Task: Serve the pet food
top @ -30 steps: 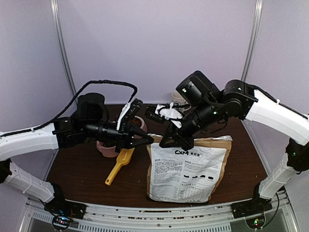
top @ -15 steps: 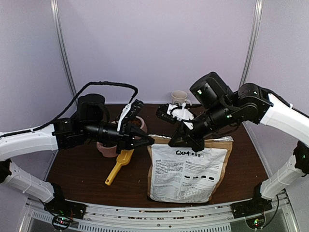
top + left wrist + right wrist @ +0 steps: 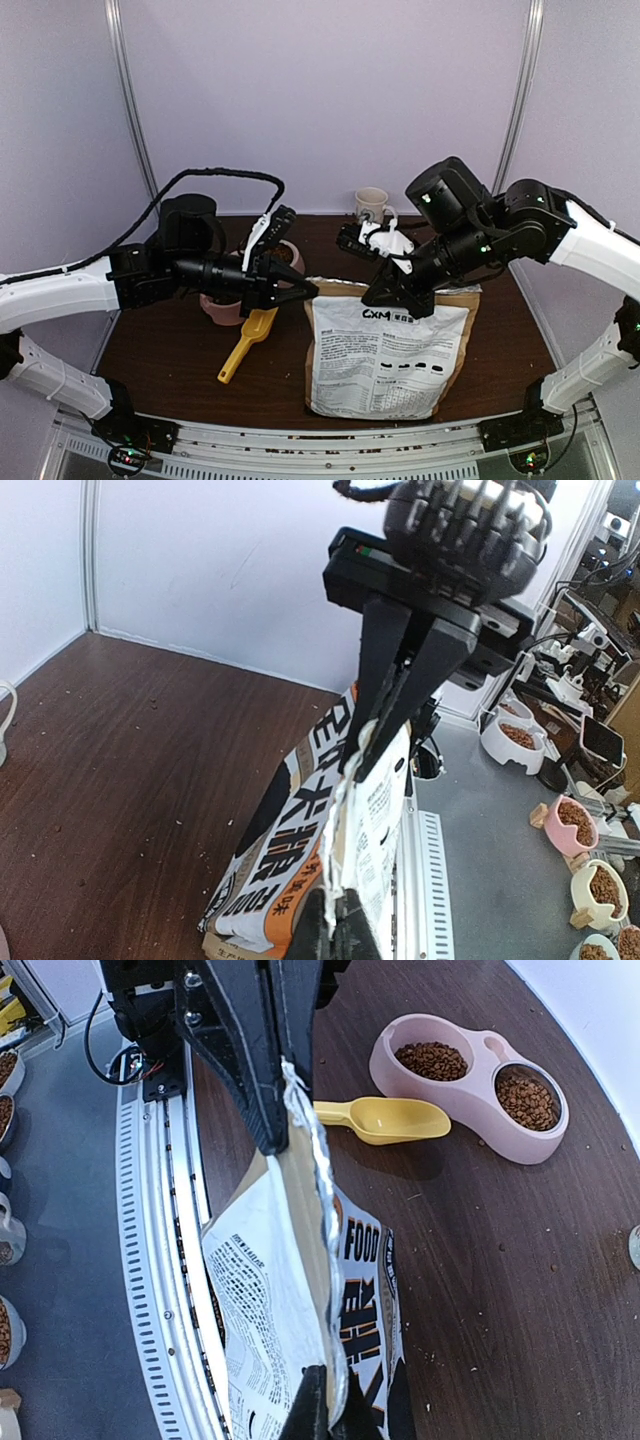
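As left gripper (image 3: 306, 290) clamps one top corner and right gripper (image 3: 378, 297) the top edge near its middle, bag (image 3: 385, 360) stands upright by table's (image 3: 170, 360) near edge, seam taut; pet food (image 3: 432, 1060) already fills bowl (image 3: 470, 1112) toward left edge.

Bright, even, diffuse light; soft shadows; mild edge distortion and foreground blur in wrist views.

The right fingers (image 3: 398, 297) have shifted rightward along the bag (image 3: 385, 355) top.

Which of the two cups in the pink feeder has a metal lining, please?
The cup farther from the yellow scoop; its rim is shiny steel, whereas the other cup is plain pink.
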